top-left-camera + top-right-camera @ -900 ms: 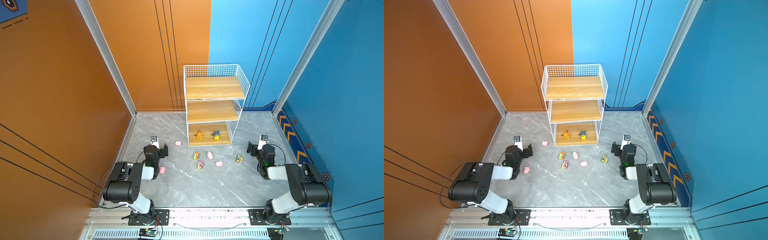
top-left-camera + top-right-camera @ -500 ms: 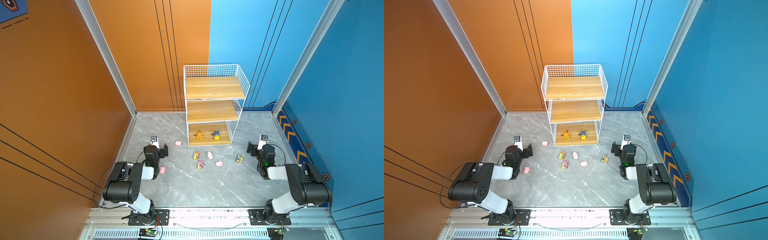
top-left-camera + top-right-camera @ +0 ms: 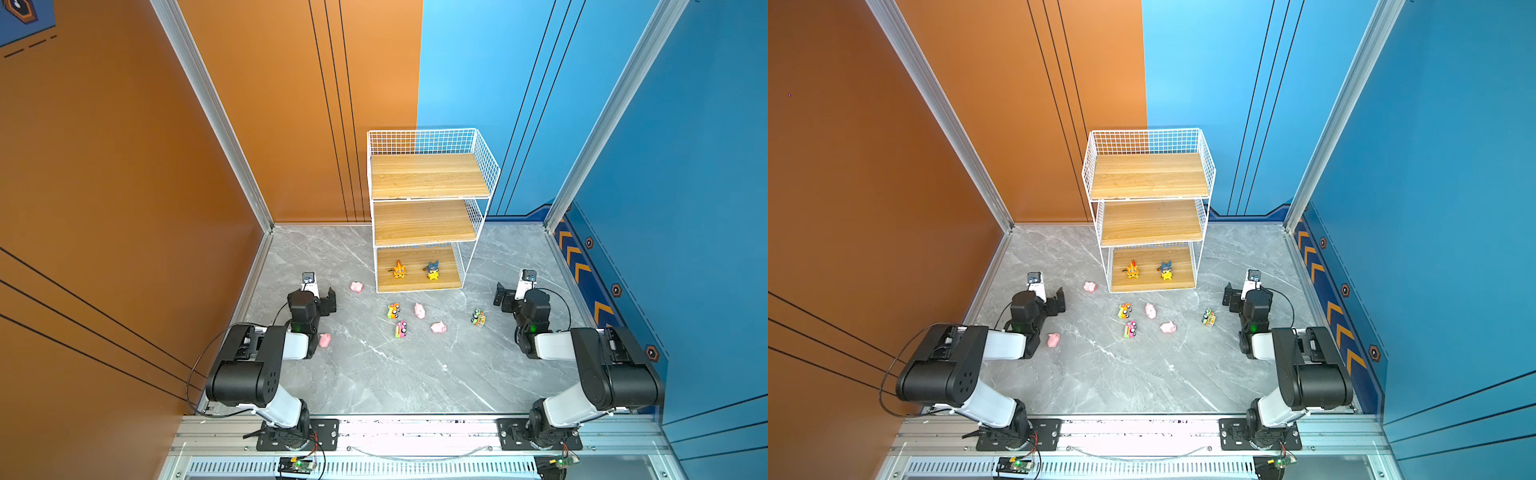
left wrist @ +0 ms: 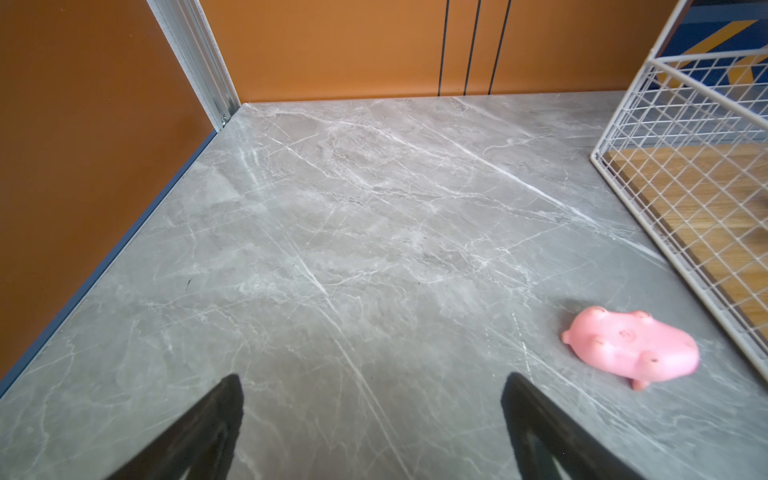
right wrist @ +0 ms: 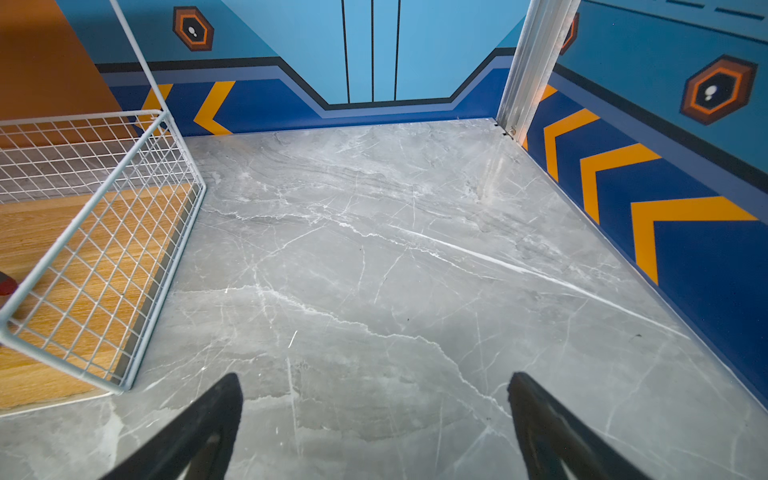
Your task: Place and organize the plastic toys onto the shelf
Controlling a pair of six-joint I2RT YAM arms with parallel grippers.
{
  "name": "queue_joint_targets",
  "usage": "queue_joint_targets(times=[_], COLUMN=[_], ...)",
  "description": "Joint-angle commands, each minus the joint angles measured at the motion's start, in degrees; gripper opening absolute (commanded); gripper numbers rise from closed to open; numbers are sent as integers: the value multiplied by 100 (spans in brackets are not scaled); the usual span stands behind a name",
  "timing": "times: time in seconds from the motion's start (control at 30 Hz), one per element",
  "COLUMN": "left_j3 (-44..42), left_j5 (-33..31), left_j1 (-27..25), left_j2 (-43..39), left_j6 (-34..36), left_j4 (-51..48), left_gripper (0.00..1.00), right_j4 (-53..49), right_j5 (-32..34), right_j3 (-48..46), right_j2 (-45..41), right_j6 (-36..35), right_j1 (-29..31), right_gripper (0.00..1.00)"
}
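The shelf (image 3: 428,176) (image 3: 1148,176) stands at the back, with its two upper boards bare. In both top views pink pigs lie on the grey floor: one (image 3: 356,286) left of the shelf foot, one (image 3: 324,340) beside the left arm, two (image 3: 419,310) (image 3: 438,328) in the middle. Three small cars (image 3: 393,310) (image 3: 401,329) (image 3: 478,318) sit among them. My left gripper (image 3: 320,297) (image 4: 374,382) is open and holds nothing. The nearest pig (image 4: 631,347) lies with its feet showing, off to the side of the fingers. My right gripper (image 3: 513,295) (image 5: 375,379) is open over bare floor.
An orange cat figure (image 3: 399,270) and a blue-and-yellow figure (image 3: 433,270) stand on the shelf's bottom board. The shelf's wire side (image 4: 665,187) (image 5: 124,232) is close to each gripper. Orange and blue walls enclose the floor on three sides.
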Motion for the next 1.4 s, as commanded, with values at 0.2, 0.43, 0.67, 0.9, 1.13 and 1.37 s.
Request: queue_joint_targets(times=[0.2, 0.43, 0.67, 0.9, 1.13, 1.37], left_j3=[571, 2114, 3352, 3251, 2915, 2886], left_j5=[-711, -1417, -1119, -155, 190, 188], left_j1=[-125, -192, -335, -393, -609, -1054], left_j2=[-558, -1270, -1407, -1882, -2327, -2224], left_j6=[-39, -1058, -2022, -2267, -2464, -2269], left_j4=[-1238, -4475, -7706, -9005, -9603, -9631], left_gripper=[98, 98, 99, 97, 97, 95], right_j4=[101, -3079, -5347, -6109, -6739, -6885], right_j5=[809, 1567, 1292, 1070, 777, 246], right_j3=[-207, 545, 881, 719, 1158, 1716], right_j2=[-409, -2527, -3905, -4369, -3324, -2354], right_j6=[-34, 859, 1546, 1735, 1451, 758], right_j1=[317, 749, 1569, 3145, 4306, 4354], right_gripper=[100, 100, 99, 93, 87, 79])
